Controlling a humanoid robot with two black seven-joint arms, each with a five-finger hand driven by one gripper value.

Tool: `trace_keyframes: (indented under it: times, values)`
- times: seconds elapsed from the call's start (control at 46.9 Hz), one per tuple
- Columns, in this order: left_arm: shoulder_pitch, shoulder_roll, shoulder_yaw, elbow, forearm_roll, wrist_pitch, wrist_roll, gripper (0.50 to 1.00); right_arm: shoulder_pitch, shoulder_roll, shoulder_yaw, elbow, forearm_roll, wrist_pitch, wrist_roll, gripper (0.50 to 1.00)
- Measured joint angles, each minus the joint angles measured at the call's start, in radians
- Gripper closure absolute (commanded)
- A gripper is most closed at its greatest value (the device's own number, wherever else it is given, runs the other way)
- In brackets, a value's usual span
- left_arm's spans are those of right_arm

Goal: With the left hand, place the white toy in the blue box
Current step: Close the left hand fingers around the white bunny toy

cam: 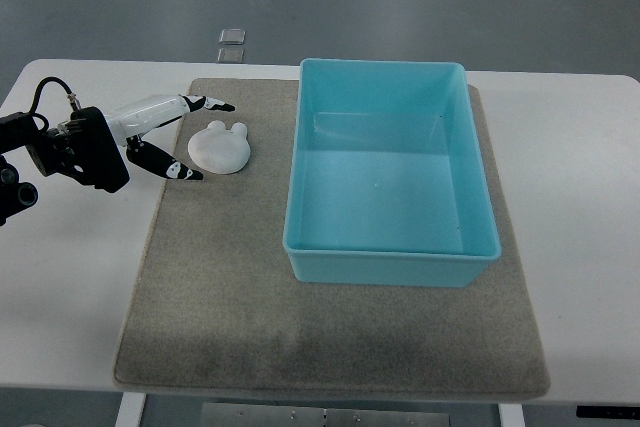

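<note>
The white toy [220, 146], a flat round shape with two small ears, lies on the grey mat [230, 317] to the left of the blue box [390, 265]. My left hand [197, 139] reaches in from the left edge, its black-tipped fingers [214, 105] spread on either side of the toy's left rim, just short of it. The hand is open and holds nothing. The blue box is an open rectangular tub with nothing inside. The right arm does not show.
The mat lies on a white table [70, 277]. Two small square objects [231, 43] sit on the floor beyond the table's far edge. Black wrist hardware and cables [60, 147] cover the table's left part.
</note>
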Motion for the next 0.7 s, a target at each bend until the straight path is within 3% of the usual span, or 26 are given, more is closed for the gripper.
trace_keyframes:
  times: [0.362,0.704]
  values:
    - [-0.002,-0.051,0.005,0.077,0.063,0.044,0.003,0.606,0.0,0.0,0.0,0.0,0.0,0.0,0.0,0.564]
    - [-0.003,-0.094,0.013,0.127,0.063,0.045,0.003,0.651,0.0,0.0,0.0,0.0,0.0,0.0,0.0,0.564]
